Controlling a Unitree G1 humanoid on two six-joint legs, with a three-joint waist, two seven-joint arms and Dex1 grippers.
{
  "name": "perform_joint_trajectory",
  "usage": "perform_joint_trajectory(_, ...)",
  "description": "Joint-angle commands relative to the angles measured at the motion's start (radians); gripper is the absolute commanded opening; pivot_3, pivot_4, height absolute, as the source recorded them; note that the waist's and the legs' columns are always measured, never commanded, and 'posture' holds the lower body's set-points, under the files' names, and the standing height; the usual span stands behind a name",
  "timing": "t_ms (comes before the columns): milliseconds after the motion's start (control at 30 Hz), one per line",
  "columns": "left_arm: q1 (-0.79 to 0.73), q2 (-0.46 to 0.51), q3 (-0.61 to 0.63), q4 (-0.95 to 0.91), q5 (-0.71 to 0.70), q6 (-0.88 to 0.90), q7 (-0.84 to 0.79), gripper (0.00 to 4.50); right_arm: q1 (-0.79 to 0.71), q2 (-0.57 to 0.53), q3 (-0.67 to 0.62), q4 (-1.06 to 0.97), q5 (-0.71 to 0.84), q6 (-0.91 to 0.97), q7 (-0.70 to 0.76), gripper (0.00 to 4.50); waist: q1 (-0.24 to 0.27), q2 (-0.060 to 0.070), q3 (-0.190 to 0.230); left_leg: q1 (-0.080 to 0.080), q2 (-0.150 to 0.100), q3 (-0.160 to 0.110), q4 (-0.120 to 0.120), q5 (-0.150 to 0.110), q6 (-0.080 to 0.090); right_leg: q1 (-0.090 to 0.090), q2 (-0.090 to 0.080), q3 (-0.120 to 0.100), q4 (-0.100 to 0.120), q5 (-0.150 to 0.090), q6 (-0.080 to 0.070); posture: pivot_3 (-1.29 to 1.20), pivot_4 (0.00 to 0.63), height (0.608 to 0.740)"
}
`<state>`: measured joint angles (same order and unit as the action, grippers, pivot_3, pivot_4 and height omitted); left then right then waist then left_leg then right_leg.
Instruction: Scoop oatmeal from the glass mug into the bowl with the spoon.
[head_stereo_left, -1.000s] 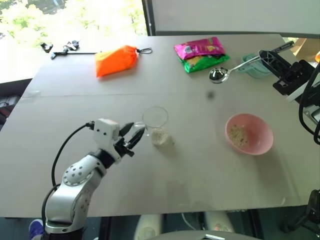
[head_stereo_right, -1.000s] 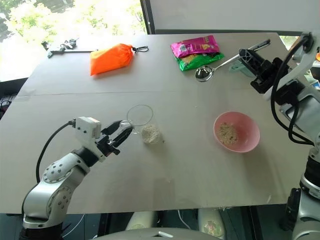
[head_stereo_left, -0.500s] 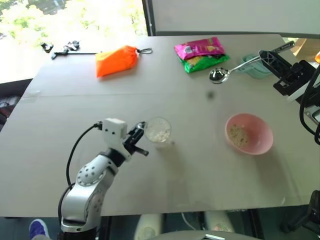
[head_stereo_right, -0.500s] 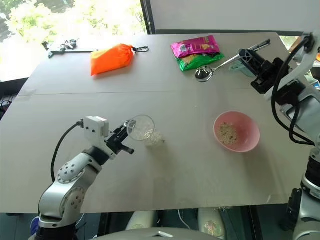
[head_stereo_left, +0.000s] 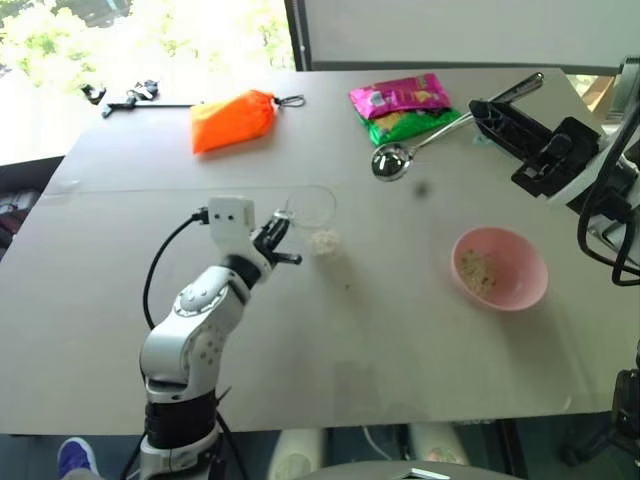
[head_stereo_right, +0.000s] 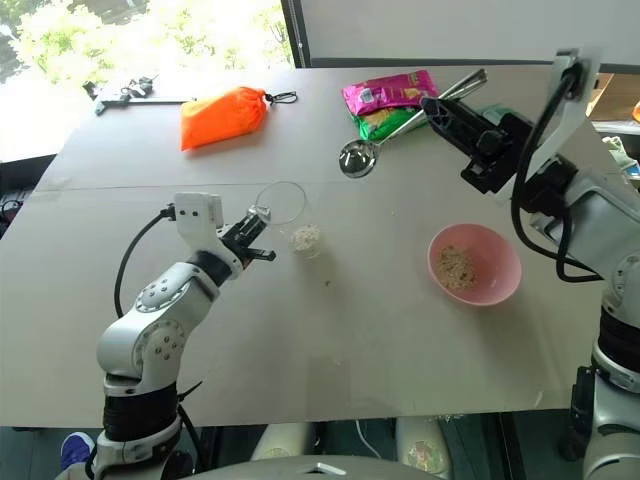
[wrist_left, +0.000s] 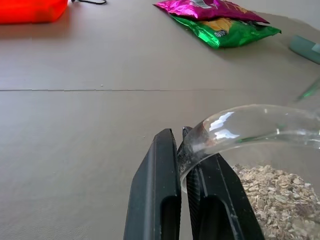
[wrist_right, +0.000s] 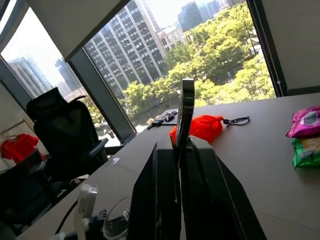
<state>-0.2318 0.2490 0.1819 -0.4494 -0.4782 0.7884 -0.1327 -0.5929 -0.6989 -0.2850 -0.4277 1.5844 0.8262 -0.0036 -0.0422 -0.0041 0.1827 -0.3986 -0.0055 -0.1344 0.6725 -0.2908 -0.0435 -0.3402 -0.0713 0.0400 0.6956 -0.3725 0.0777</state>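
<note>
Both grippers are clamped; left gripper (head_stereo_right: 258, 240) pinches the glass mug (head_stereo_right: 283, 205), right gripper (head_stereo_right: 447, 112) the spoon (head_stereo_right: 385, 138).

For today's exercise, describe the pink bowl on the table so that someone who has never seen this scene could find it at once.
Start from the large grey table and look to the robot's right side, nearer its front edge than the snack packets at the far edge. There sits the bowl, round, shallow and pink, with some oatmeal inside. It is wider than the clear glass mug and opaque.

Right pincer (wrist_right: 181, 150) clamps spoon (wrist_right: 184, 112) handle (orange pouch (wrist_right: 202, 127) beyond).
</note>
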Motion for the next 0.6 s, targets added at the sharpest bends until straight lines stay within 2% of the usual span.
perform_joint_trajectory(33,0.011,0.0,-0.005,-0.017,-0.004,0.012,0.002,0.03,-0.012,0.001,-0.009,-0.04,0.012,-0.023,0.016,0.0,-0.001,0.0,0.0,0.0,0.0,0.0,0.0,0.0,0.0,0.0,0.0,0.0,0.0,0.0,0.0,0.0,0.15,0.74)
perform_joint_trajectory(100,0.029,0.004,-0.013,-0.017,0.002,0.004,-0.007,0.03,-0.004,0.002,-0.008,-0.043,0.007,-0.025,0.018,0.0,0.0,0.0,0.0,0.0,0.0,0.0,0.0,0.0,0.0,0.0,0.0,0.0,0.0,0.0,0.0,0.0,0.15,0.74)
perform_joint_trajectory(133,0.034,0.004,-0.011,-0.016,0.003,0.0,-0.009,0.75,-0.002,0.002,-0.008,-0.044,0.007,-0.026,0.018,0.0,-0.001,0.0,0.0,0.0,0.0,0.0,0.0,0.0,0.0,0.0,0.0,0.0,0.0,0.0,0.0,0.0,0.15,0.74)
perform_joint_trajectory(167,0.04,0.017,-0.024,-0.015,0.019,-0.016,-0.02,1.02,0.002,0.002,-0.011,-0.044,0.007,-0.027,0.018,0.0,0.0,0.0,0.0,0.0,0.0,0.0,0.0,0.0,0.0,0.0,0.0,0.0,0.0,0.0,0.0,0.0,0.15,0.74)
perform_joint_trajectory(300,0.044,0.053,-0.057,-0.006,0.069,-0.08,-0.056,2.92,0.015,0.003,-0.015,-0.046,0.005,-0.031,0.017,0.0,0.001,0.0,0.0,0.001,0.0,-0.001,0.0,0.0,0.0,0.0,0.0,0.0,0.001,0.0,0.0,0.0,0.15,0.74)
perform_joint_trajectory(333,0.043,0.062,-0.067,-0.002,0.086,-0.1,-0.065,3.28,0.017,0.004,-0.015,-0.047,0.004,-0.032,0.017,0.0,0.001,0.0,0.0,0.001,0.0,0.0,0.0,0.0,0.0,0.0,0.0,0.0,0.001,0.0,0.0,0.0,0.15,0.74)
perform_joint_trajectory(600,0.029,0.09,-0.114,0.056,0.188,-0.225,-0.095,3.28,0.038,0.0,-0.025,-0.056,0.012,-0.04,0.014,0.0,0.001,0.0,0.0,0.001,0.0,0.0,0.0,0.0,0.0,0.0,0.0,0.0,0.0,0.0,0.0,0.0,0.15,0.74)
